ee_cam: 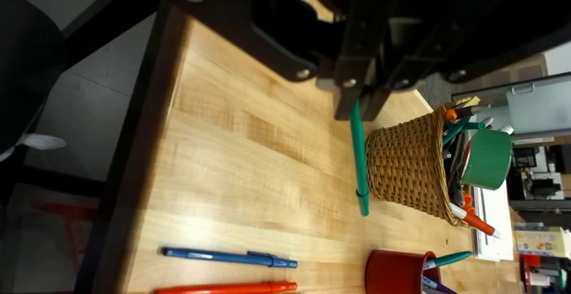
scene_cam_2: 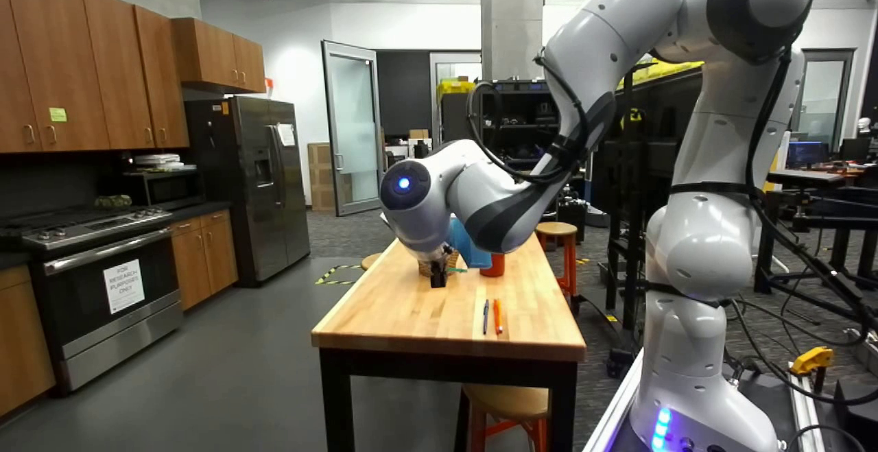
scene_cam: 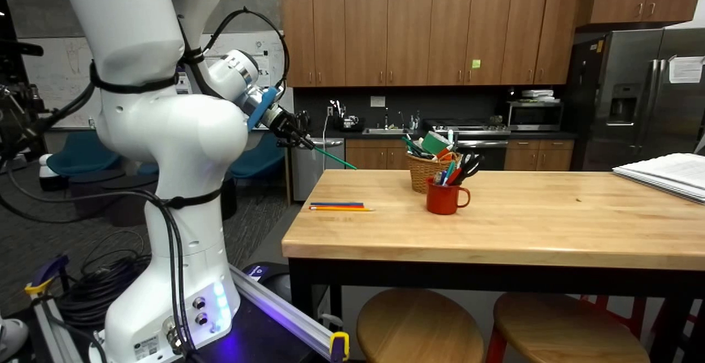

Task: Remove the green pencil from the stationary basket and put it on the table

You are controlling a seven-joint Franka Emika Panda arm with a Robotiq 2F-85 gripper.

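Green pencil (scene_cam: 336, 158), outside the stationary basket (scene_cam: 421, 173) and slanting from the gripper (scene_cam: 309, 144): in an exterior view its free end points down, so the step in hand, as judged, calls for levelling it, descending slowly to the table (scene_cam: 523, 214) and releasing only on contact. In an exterior view, the blue pen (scene_cam_2: 486, 316) and orange pencil (scene_cam_2: 498, 317) lie side by side, a row worth matching without nudging it. Wrist view: fingertips (ee_cam: 343, 108) nearly together, parted only by the green shaft they pinch; its free end projects beside the basket, contact there uncertain
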